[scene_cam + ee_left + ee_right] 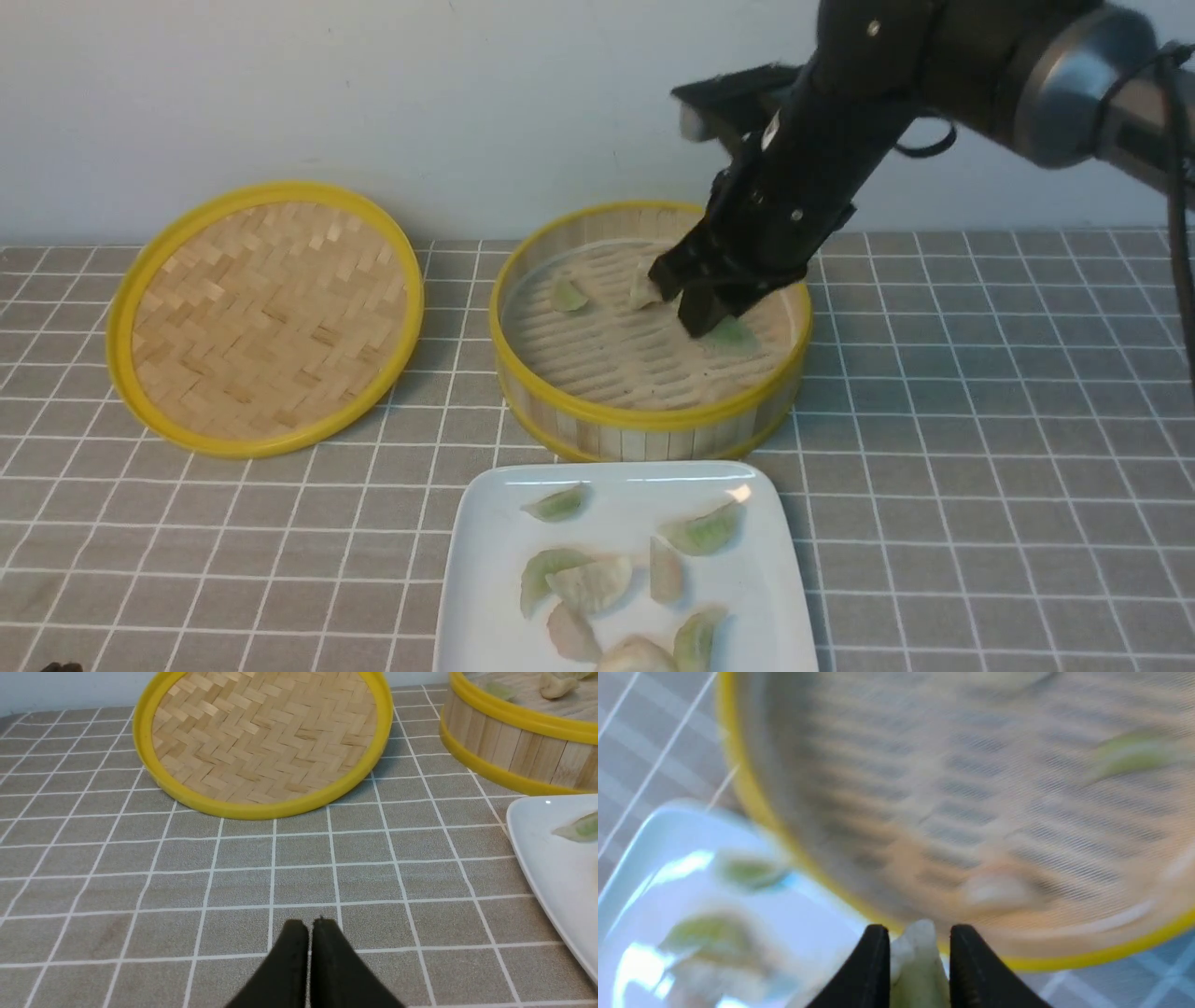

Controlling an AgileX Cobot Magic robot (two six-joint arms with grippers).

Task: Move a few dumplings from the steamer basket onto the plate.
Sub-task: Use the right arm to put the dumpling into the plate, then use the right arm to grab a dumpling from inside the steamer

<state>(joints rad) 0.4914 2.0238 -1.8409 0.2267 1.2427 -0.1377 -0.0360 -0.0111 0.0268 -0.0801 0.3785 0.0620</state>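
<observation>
Plate [485,560] of dumplings [588,583] sits before the basket [644,420] — over it, right pincer [681,303] pinches a dumpling [920,961] — left pincer [309,926] closed, empty.

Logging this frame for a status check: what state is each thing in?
Steamer basket: open, some dumplings inside.
Lid: off, lying beside it.
Plate: holds several dumplings.
Right gripper: shut on a pale dumpling.
Left gripper: shut, empty.

Even light, plate [485,579] glare, right wrist view blurred.
</observation>
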